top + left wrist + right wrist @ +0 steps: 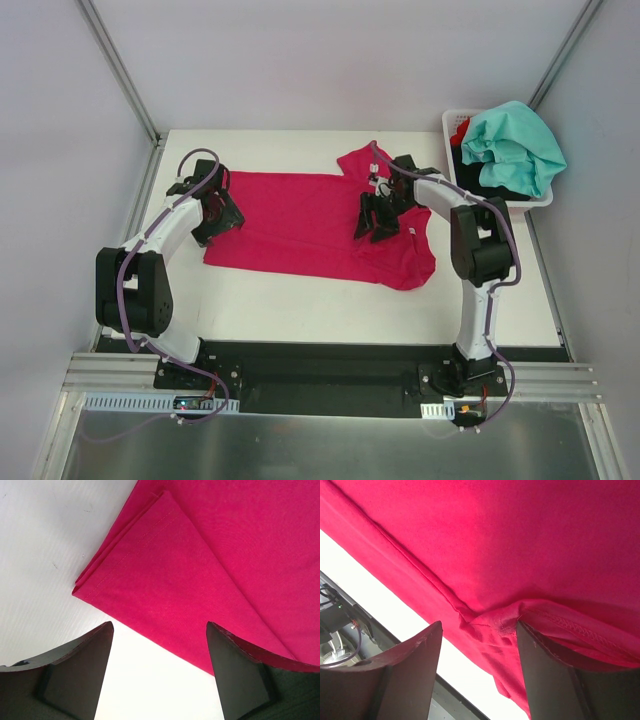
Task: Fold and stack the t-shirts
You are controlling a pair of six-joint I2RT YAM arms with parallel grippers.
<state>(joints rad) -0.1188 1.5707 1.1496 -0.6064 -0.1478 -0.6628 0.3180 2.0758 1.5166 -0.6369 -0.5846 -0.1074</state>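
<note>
A large magenta-pink t-shirt (300, 220) lies spread on the white table (300, 310). My left gripper (215, 215) hovers open over the shirt's left edge. In the left wrist view a doubled-over corner of the pink t-shirt (145, 570) lies just ahead of the left gripper (159, 625), and nothing is between its fingers. My right gripper (375, 222) is open above the shirt's right part. In the right wrist view the right gripper (479, 625) straddles a puckered seam of the pink t-shirt (495, 625) without pinching it. A teal-mint t-shirt (515, 140) tops the basket, over a black one (490, 185) and a red one (460, 130).
The white plastic basket (535, 203) stands at the table's back right corner. Grey walls and metal frame posts enclose the table on three sides. The black base rail (320, 365) with both arm mounts runs along the near edge; bare white table lies between it and the shirt.
</note>
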